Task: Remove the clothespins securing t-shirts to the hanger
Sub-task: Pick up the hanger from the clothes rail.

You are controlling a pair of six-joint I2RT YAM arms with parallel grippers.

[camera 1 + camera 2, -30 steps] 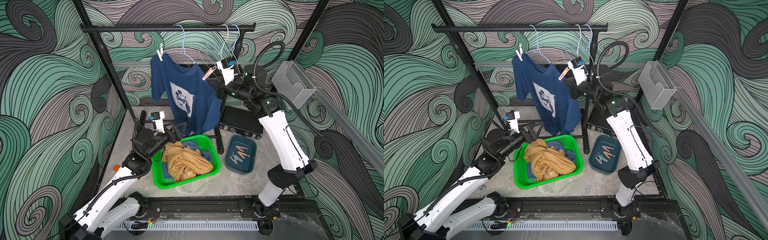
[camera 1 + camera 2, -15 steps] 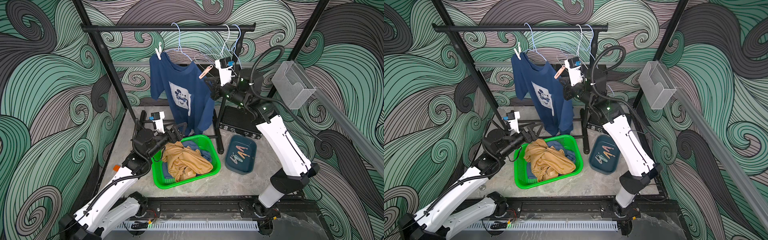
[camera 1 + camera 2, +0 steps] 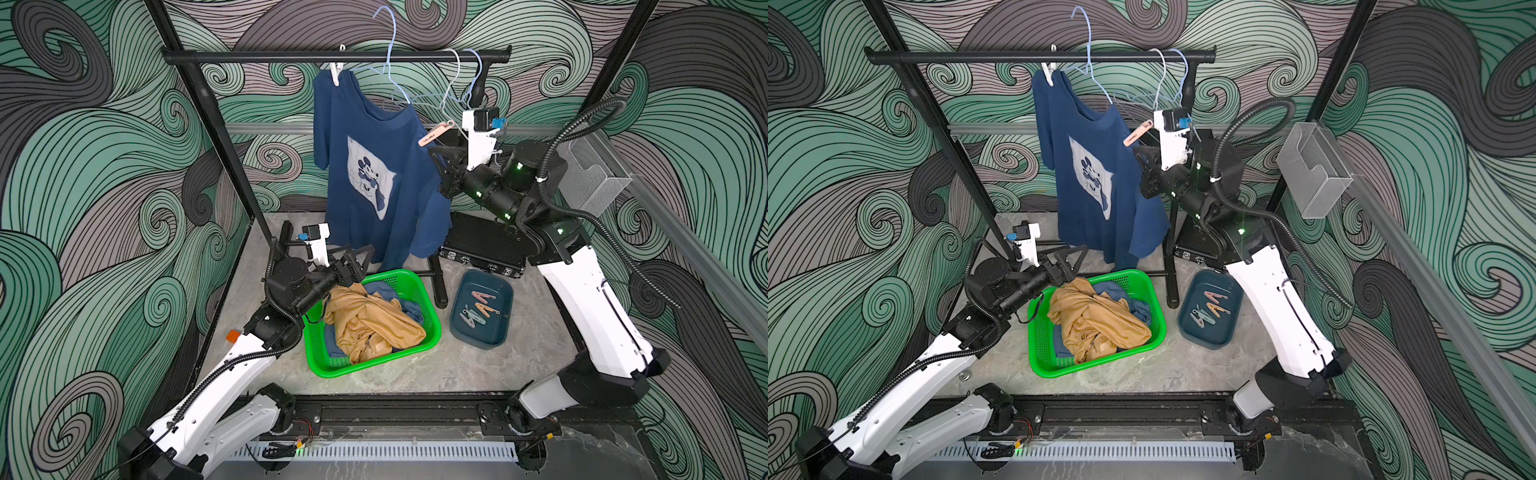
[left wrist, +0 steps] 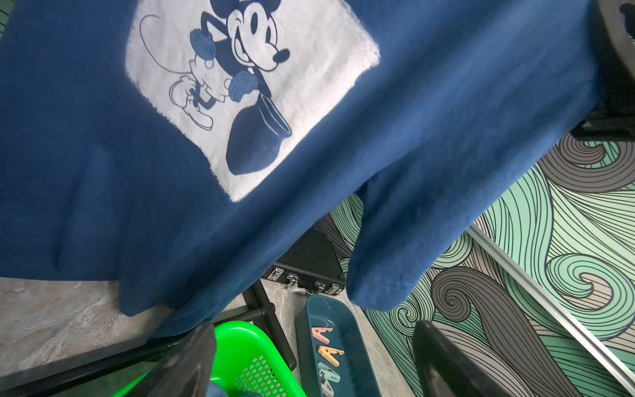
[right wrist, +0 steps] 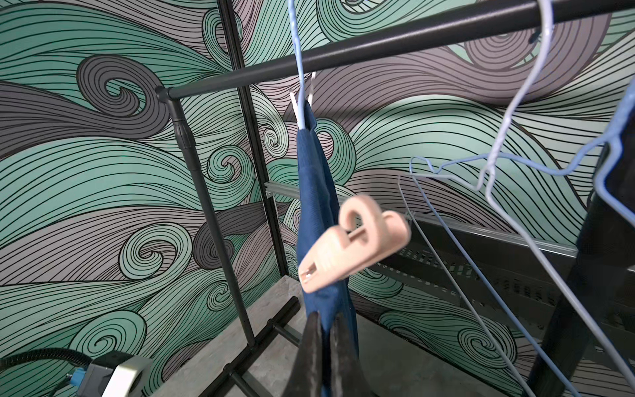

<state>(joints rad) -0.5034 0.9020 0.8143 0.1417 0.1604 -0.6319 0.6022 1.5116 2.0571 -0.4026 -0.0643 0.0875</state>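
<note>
Hanger (image 3: 392, 37) tilts higher than before, right gripper (image 5: 325, 316) clamped on navy t-shirt (image 3: 374, 220) under peach clothespin (image 3: 435, 134), left gripper (image 4: 312, 328) apart.

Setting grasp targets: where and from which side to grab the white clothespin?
The white clothespin: squeeze its two legs, splayed in a V above the navy t-shirt shoulder. Likely from the right arm's side; that wrist view faces the V.
</note>
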